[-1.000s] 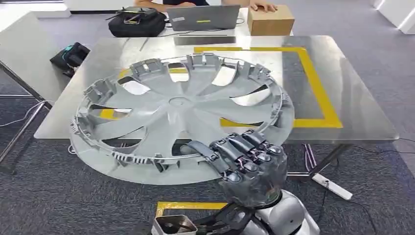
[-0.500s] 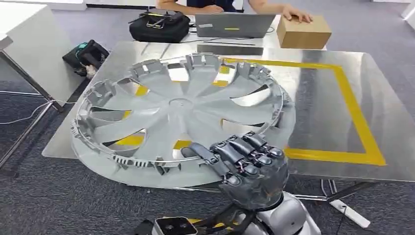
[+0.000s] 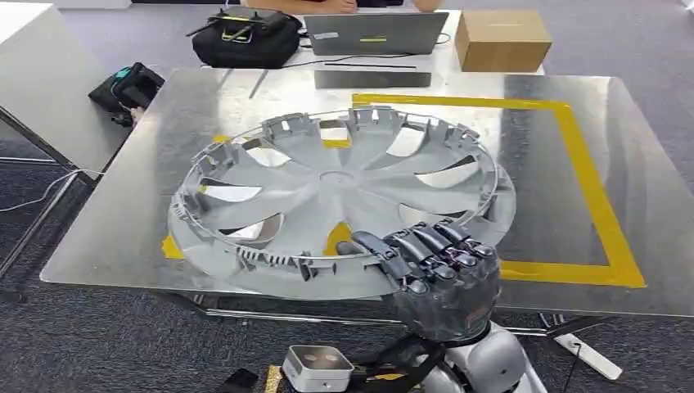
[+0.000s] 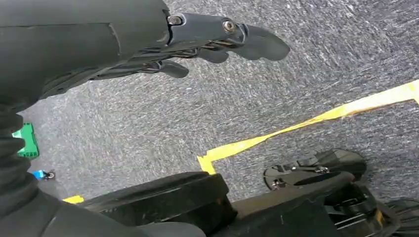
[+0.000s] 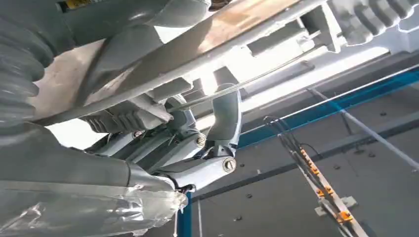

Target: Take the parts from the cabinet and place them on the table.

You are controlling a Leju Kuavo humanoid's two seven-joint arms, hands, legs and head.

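One hand, the right hand [image 3: 442, 282], gripped a hubcap [image 3: 340, 192] by its near rim over the tabletop [image 3: 556, 164], the left hand [image 4: 197, 47] empty; that single edge hold risked tipping.

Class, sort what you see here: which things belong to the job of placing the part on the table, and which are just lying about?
Belongs to the job:
- hubcap, gripped at its rim
- right hand, holding it
- steel table with yellow tape outline

Lying about:
- laptop
- cardboard box
- black bag
- left hand, holding nothing
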